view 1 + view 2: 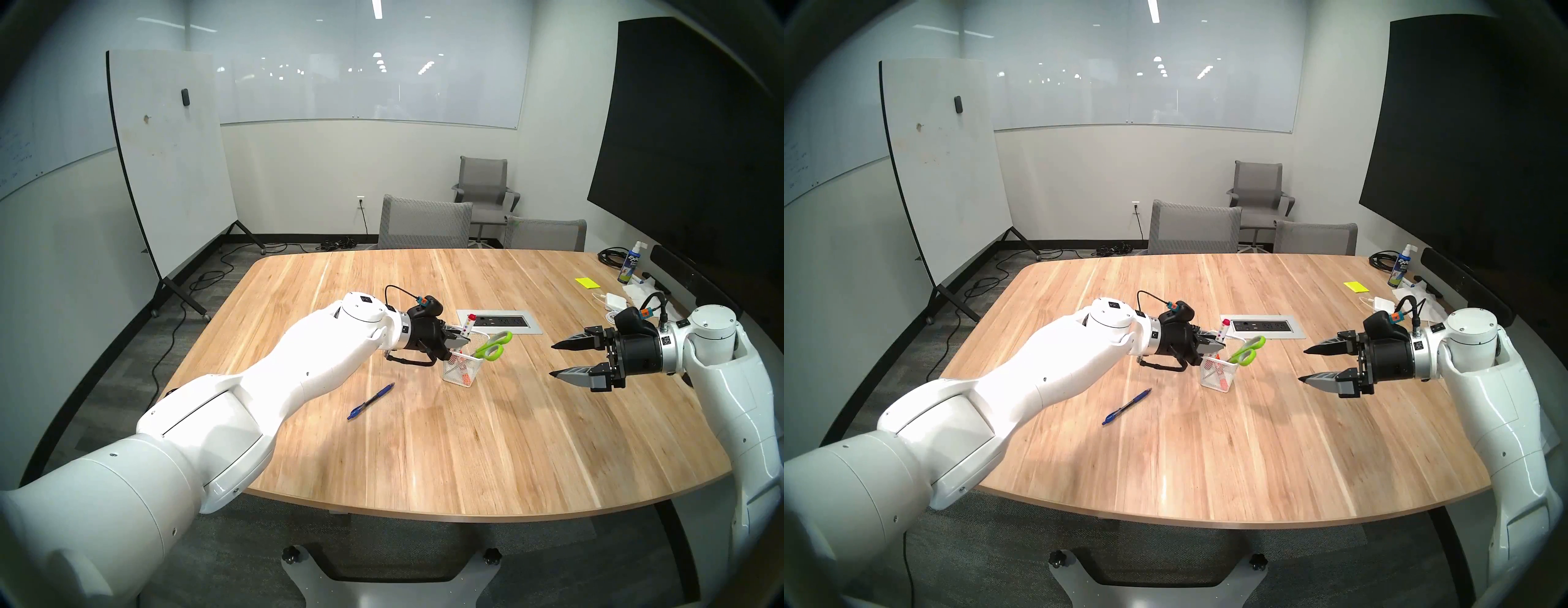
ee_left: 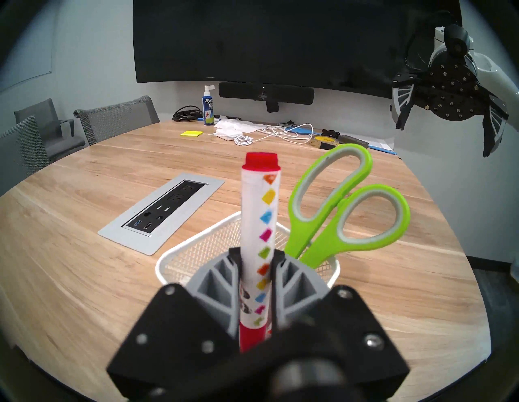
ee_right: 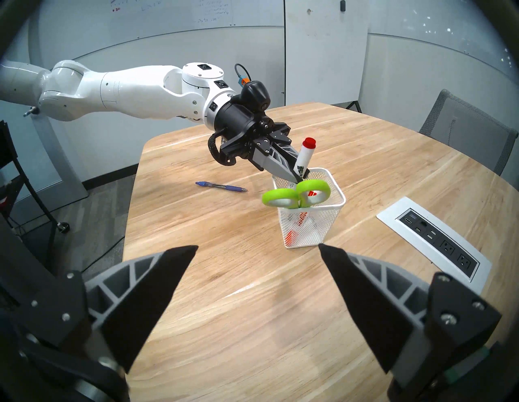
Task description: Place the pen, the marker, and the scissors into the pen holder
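My left gripper (image 1: 464,339) (image 2: 257,252) is shut on a white marker (image 1: 470,323) (image 2: 259,224) (image 3: 304,157) with red ends, held nearly upright at the near-left rim of the white mesh pen holder (image 1: 456,375) (image 2: 174,252) (image 3: 323,224). The marker's lower end is hidden by my fingers. The scissors (image 1: 492,346) (image 2: 365,244) (image 3: 311,184) stand blades-down in the holder, their lime-green handles sticking out. Red-orange parts show through the mesh. The blue pen (image 1: 372,401) (image 3: 222,186) lies flat on the table, left of the holder. My right gripper (image 1: 553,360) (image 3: 257,247) hovers open and empty to the holder's right.
A silver power and data panel (image 1: 500,322) is set into the table just behind the holder. At the far right edge lie a cleaner spray bottle (image 1: 627,267), yellow sticky notes (image 1: 587,282), a white charger with cables (image 1: 613,299) and tissues. Grey chairs (image 1: 424,223) stand behind the table.
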You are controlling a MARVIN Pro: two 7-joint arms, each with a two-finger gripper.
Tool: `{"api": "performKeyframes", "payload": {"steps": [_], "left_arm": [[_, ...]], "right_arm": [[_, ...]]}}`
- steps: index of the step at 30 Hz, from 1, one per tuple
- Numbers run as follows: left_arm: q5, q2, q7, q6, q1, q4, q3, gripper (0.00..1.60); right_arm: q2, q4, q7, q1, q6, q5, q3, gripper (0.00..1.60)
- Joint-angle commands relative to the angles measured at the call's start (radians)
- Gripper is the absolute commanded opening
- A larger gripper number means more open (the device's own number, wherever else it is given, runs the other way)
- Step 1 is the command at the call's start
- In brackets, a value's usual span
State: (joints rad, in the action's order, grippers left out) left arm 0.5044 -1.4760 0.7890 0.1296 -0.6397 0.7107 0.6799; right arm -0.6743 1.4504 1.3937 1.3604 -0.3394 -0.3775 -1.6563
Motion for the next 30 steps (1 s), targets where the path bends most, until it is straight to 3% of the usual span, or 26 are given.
{"api": "performKeyframes", "payload": {"steps": [1, 3, 4, 6, 7, 8, 9, 13, 22, 30], "left_arm": [[0.005, -0.023, -0.001, -0.006, 0.02, 0.003, 0.007, 0.0], [0.005, -0.025, 0.001, -0.007, 0.021, 0.0, 0.007, 0.0], [0.004, -0.025, 0.002, -0.007, 0.021, -0.001, 0.007, 0.48], [0.005, -0.026, 0.005, -0.005, 0.022, -0.003, 0.007, 0.77], [0.005, -0.026, 0.006, -0.006, 0.022, -0.004, 0.007, 1.1], [0.004, -0.026, 0.007, -0.006, 0.022, -0.005, 0.007, 1.3], [0.004, -0.026, 0.007, -0.007, 0.022, -0.005, 0.007, 1.36], [0.004, -0.025, 0.009, -0.009, 0.021, -0.002, 0.009, 1.44], [0.005, -0.013, 0.007, -0.005, 0.015, 0.03, 0.013, 1.46], [0.007, 0.053, 0.0, 0.022, -0.011, 0.168, 0.023, 1.48]], "right_arm": [[-0.002, 0.004, -0.001, -0.014, 0.002, -0.007, -0.009, 1.6], [-0.002, 0.006, -0.001, -0.014, 0.001, -0.008, -0.01, 1.6], [-0.002, 0.006, 0.0, -0.013, 0.001, -0.008, -0.01, 1.6], [-0.001, 0.007, 0.001, -0.013, 0.0, -0.008, -0.011, 1.6], [-0.001, 0.008, 0.001, -0.012, -0.001, -0.009, -0.011, 1.6], [-0.001, 0.008, 0.002, -0.012, -0.001, -0.009, -0.011, 1.6], [-0.001, 0.008, 0.002, -0.012, -0.001, -0.009, -0.012, 1.6], [-0.001, 0.008, 0.004, -0.012, 0.0, -0.009, -0.012, 1.6], [0.0, 0.01, 0.007, -0.009, 0.002, -0.008, -0.013, 1.6], [0.0, 0.016, 0.009, -0.007, -0.001, -0.008, -0.017, 1.6]]}}
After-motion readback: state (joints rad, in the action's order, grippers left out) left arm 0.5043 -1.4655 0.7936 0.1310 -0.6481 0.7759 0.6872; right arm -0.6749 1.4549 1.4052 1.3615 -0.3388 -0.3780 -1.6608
